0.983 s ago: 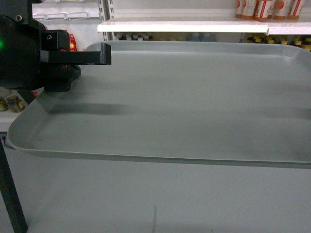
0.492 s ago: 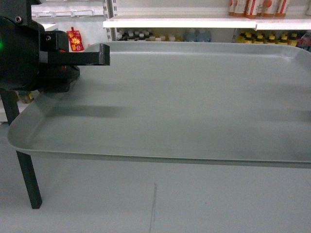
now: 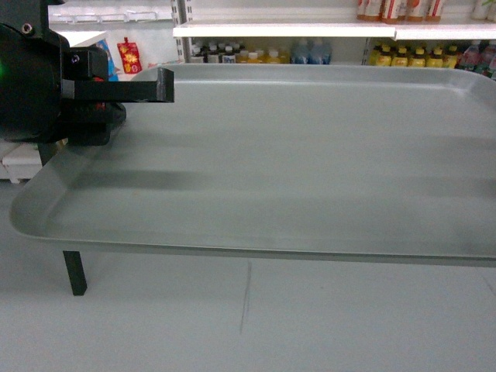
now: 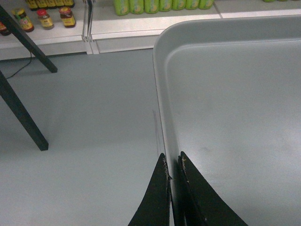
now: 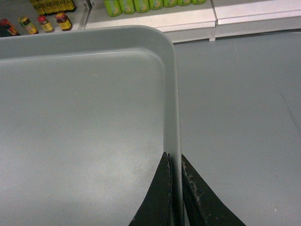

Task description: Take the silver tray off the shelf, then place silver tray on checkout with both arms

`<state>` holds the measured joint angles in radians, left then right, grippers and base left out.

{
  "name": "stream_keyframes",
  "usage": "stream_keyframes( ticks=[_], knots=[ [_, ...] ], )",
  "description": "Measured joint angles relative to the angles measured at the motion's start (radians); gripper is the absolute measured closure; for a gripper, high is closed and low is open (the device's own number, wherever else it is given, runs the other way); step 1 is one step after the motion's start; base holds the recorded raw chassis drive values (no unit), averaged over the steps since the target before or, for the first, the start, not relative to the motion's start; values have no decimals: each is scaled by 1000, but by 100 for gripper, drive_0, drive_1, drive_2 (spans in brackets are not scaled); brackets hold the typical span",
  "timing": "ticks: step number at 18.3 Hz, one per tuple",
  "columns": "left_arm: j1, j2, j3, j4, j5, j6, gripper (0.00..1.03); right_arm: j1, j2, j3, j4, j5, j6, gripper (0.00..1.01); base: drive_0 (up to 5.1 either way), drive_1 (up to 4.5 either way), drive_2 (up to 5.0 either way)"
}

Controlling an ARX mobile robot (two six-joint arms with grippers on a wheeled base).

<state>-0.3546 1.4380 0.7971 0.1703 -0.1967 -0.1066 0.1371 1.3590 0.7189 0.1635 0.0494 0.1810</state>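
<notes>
Above grey floor [image 4: 84, 122], both grippers [image 4: 173, 165] [image 5: 176, 162] clamp opposite silver tray [image 3: 310, 155] rims, held level.

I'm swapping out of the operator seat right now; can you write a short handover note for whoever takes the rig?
Left hand: shut on the left rim of the silver tray.
Right hand: shut on the tray's right rim.
The tray hangs level between both hands, over open floor, with stocked store shelves behind it.
Done: the tray is off the shelf.
Left: carry it to the checkout, which is not in view, set it down and open both hands.
</notes>
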Motion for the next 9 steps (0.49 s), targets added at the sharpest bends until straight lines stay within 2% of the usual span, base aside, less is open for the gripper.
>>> stream_keyframes(
  ticks=[9],
  knots=[
    [-2, -5, 0, -6, -1, 0, 100, 0, -5, 0, -9, 0, -3, 98, 2, -414, 419]
  ],
)
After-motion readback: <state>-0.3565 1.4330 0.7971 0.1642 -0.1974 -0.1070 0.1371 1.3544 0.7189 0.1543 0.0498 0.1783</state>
